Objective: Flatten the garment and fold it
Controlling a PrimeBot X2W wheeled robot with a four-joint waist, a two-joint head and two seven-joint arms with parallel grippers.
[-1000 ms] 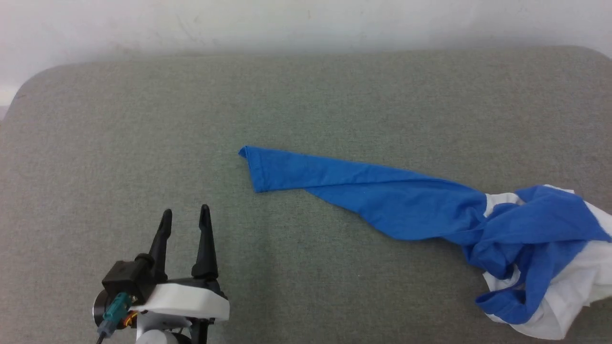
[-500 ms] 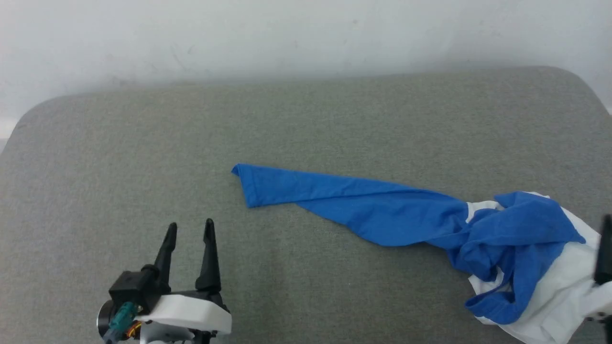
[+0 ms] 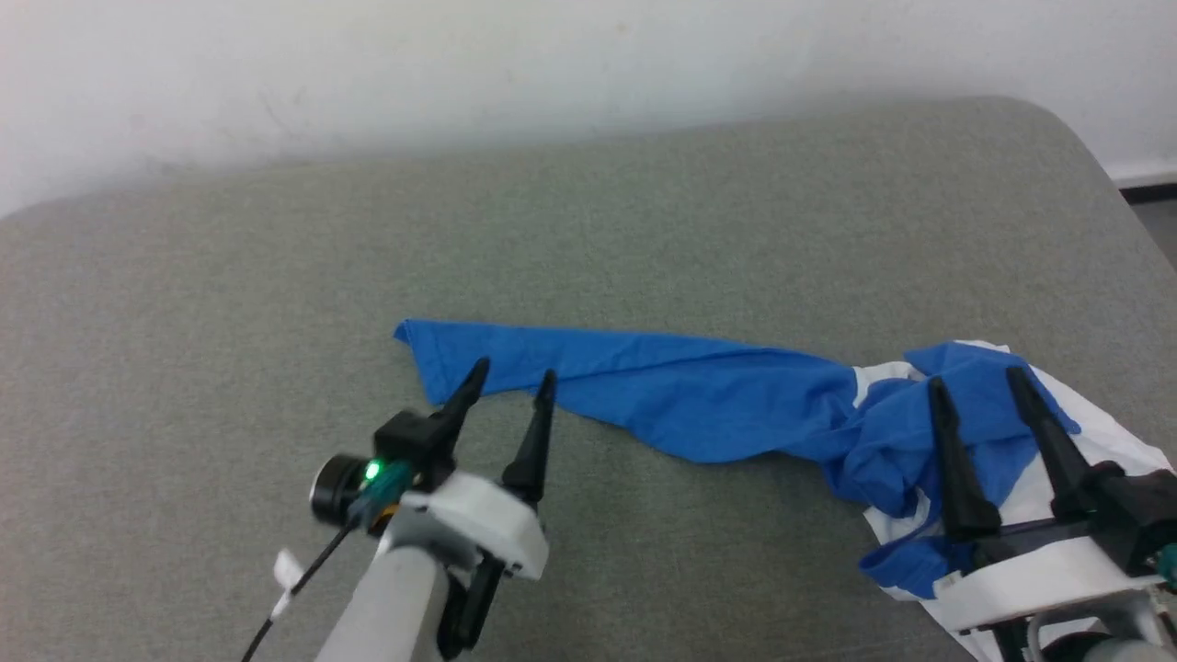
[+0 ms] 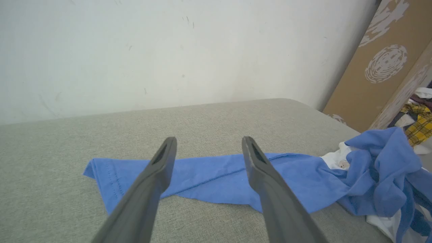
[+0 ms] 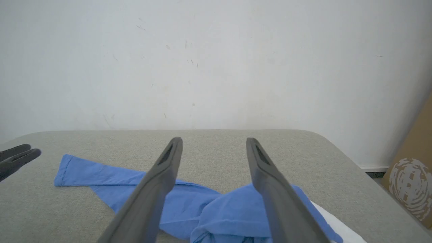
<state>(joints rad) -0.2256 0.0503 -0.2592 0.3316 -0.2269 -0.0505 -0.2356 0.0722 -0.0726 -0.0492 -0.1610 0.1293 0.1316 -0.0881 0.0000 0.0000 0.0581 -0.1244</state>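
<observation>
The garment (image 3: 699,400) lies crumpled on the grey cushioned surface, one long blue sleeve (image 4: 209,179) stretched out to the left and its white body (image 3: 1117,450) bunched at the right. My left gripper (image 3: 510,379) is open and hovers at the near edge of the sleeve's cuff end, with nothing between its fingers. Over the bunched blue and white heap (image 5: 229,212) my right gripper (image 3: 975,379) stands open and empty too. The left gripper's fingers (image 5: 17,157) show at the left edge of the right wrist view.
The grey surface (image 3: 230,303) has a rounded far right corner (image 3: 1057,119) against a white wall (image 3: 552,55). A brown patterned board (image 4: 374,64) leans at the right, with a pile of other clothes (image 4: 418,118) beside it.
The head camera has shifted. My left gripper has moved forward and right, up to the sleeve's cuff end. My right gripper has come fully into view over the bunched part of the garment.
</observation>
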